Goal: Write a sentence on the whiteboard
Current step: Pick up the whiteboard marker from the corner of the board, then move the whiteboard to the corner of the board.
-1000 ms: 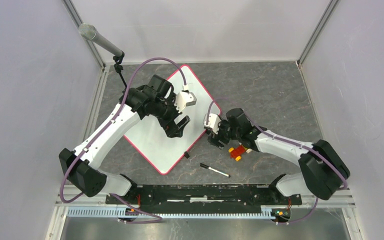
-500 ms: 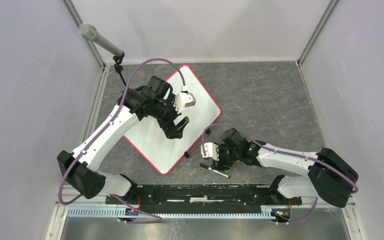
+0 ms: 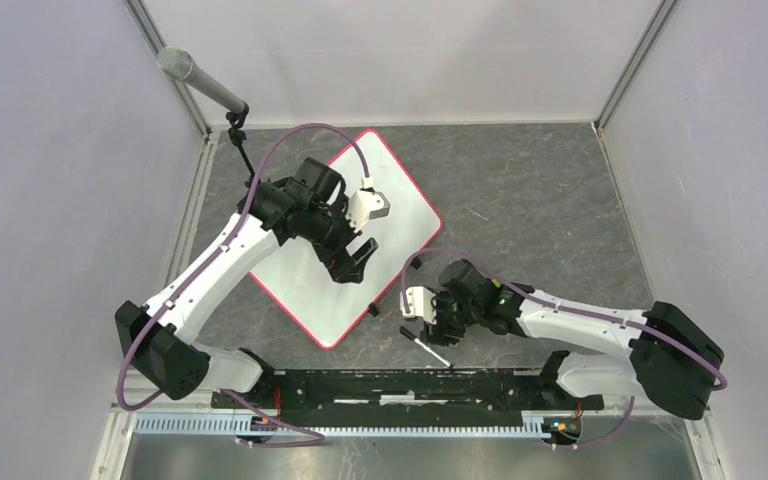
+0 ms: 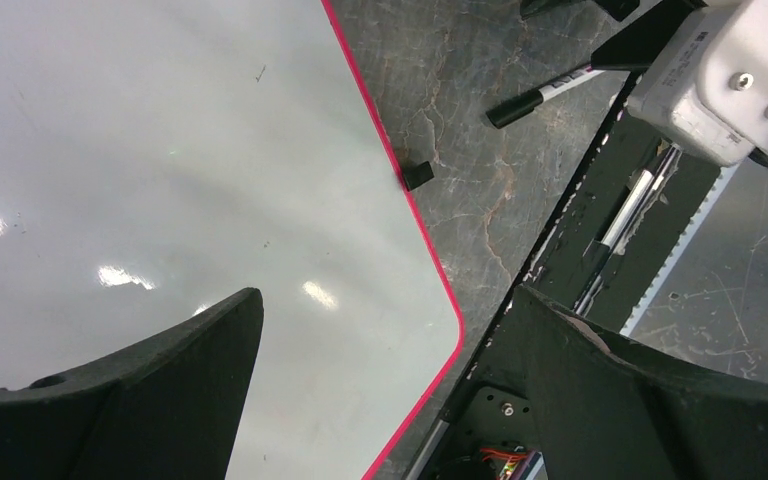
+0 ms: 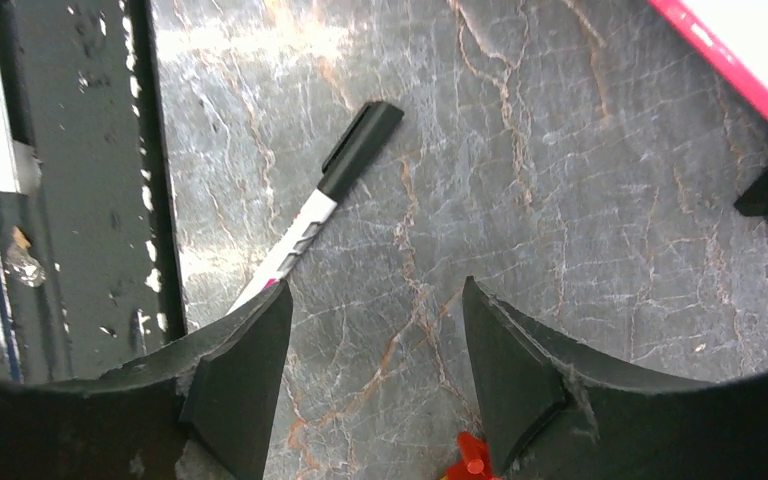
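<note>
Top external, grey marbled tabletop (image 3: pixel 540 190), pale walls (image 3: pixel 50 200), whiteboard (image 3: pixel 400 215) lying flat, L fingers (image 3: pixel 354 259) + R fingers (image 3: pixel 438 326) spread, empty

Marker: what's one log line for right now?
left gripper: open, over whiteboard | right gripper: open, over marker | marker: loose, not held | whiteboard: no writing visible

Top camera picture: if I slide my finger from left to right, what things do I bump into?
Microphone → left claw → marker → right arm's shoulder.
</note>
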### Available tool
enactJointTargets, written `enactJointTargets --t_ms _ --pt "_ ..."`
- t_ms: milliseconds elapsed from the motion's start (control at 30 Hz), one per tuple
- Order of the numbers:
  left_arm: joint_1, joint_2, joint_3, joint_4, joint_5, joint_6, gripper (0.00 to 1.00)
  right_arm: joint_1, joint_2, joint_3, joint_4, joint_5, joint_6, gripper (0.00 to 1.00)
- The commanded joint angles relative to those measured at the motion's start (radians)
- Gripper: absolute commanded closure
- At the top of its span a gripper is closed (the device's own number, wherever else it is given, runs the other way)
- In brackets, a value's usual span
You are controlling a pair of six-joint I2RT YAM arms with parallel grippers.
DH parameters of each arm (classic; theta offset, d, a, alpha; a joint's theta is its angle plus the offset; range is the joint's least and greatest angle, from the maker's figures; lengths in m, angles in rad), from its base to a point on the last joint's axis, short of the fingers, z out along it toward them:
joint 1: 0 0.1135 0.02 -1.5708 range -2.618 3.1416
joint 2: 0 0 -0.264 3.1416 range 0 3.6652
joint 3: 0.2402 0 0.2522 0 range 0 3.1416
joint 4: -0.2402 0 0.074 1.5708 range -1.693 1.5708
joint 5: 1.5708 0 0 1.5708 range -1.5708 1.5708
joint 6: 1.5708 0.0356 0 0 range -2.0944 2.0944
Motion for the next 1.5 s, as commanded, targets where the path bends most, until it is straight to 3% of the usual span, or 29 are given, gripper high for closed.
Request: enactJointTargets --t_ms 0,333,633,733,867,900,1133,1267,1467 --pt "-0.005 -0.037 -0.002 0.047 -0.023 -0.075 0.0 0.032 -0.03 0.042 -0.012 -0.033 0.061 0.3" --pt "0.011 -0.064 -0.003 0.071 -0.063 -0.118 0.0 0.138 0.019 -0.007 0.032 0.151 0.029 0.33" --pt "0.011 -0.068 -0.02 0.051 -0.063 -0.085 0.0 0.138 0.051 -0.07 0.048 0.237 0.006 0.5" --pt "0.011 -0.058 -0.016 0.029 -0.055 -0.066 0.0 0.136 0.048 -0.079 0.043 0.242 -0.003 0.63" --pt "0.012 -0.036 -0.002 -0.028 -0.063 0.001 0.01 0.12 0.036 -0.068 0.029 0.238 -0.004 0.97" --pt "0.012 -0.03 0.005 -0.042 -0.061 0.02 0.01 0.103 0.034 -0.059 0.021 0.231 0.0 1.0" --pt "0.013 -0.06 -0.021 -0.098 -0.033 0.267 0.06 -0.053 -0.087 0.015 -0.03 0.086 0.026 1.0" --pt "0.007 -0.052 -0.046 -0.158 0.015 0.49 0.14 -0.16 -0.127 0.093 -0.076 0.005 0.06 1.0" --pt "-0.119 0.044 -0.052 -0.082 -0.061 0.596 0.25 -0.276 -0.178 0.186 -0.112 -0.042 0.131 1.0"
